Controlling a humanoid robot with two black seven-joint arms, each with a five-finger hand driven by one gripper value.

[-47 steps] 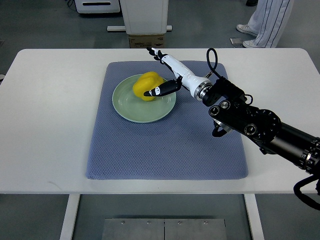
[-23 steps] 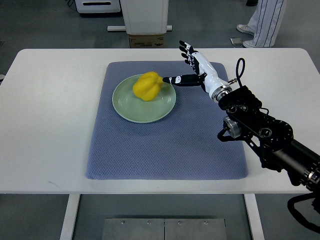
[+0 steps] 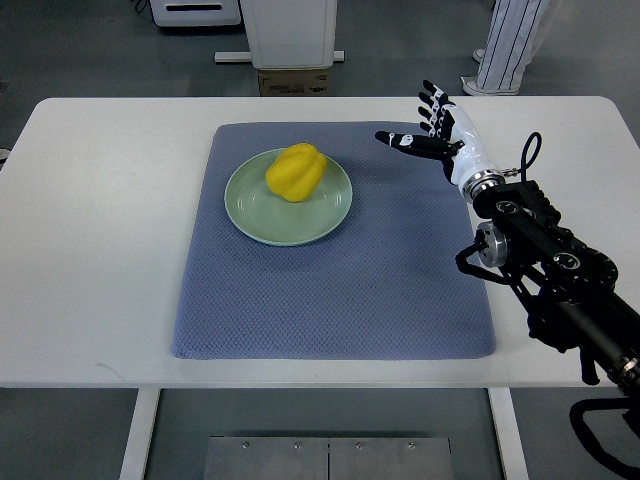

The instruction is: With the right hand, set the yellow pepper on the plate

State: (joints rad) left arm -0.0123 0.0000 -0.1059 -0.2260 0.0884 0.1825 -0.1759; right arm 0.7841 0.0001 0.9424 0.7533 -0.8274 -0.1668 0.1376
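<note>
1. Grey floor surrounds a white counter; a white pedestal base and a cardboard box stand beyond its far edge.
2. Person: striped trouser legs and two shoes show at the top right, behind the counter; nothing more is in frame.
3. Mat: blue-grey, textured, rectangular, laid flat on the middle of the counter, its near corners rounded.
4. Plate: pale green, round, resting on the far left part of the mat, wholly within the mat's edges.
5. Pepper: yellow, lumpy, sitting on the far half of the plate, slightly right of the plate's centre. Nothing touches it.
6. Right robot hand: white with black fingertips, over the far right corner of the mat, well apart from plate and pepper. Its fingers are spread and point away from the robot; the thumb sticks out leftward towards the plate. It holds nothing.
7. Right arm: black, jointed, entering from the lower right edge and running up along the right side of the mat to the wrist; a black cable loop rises just behind the wrist.
8. Left arm: no part visible.
</note>
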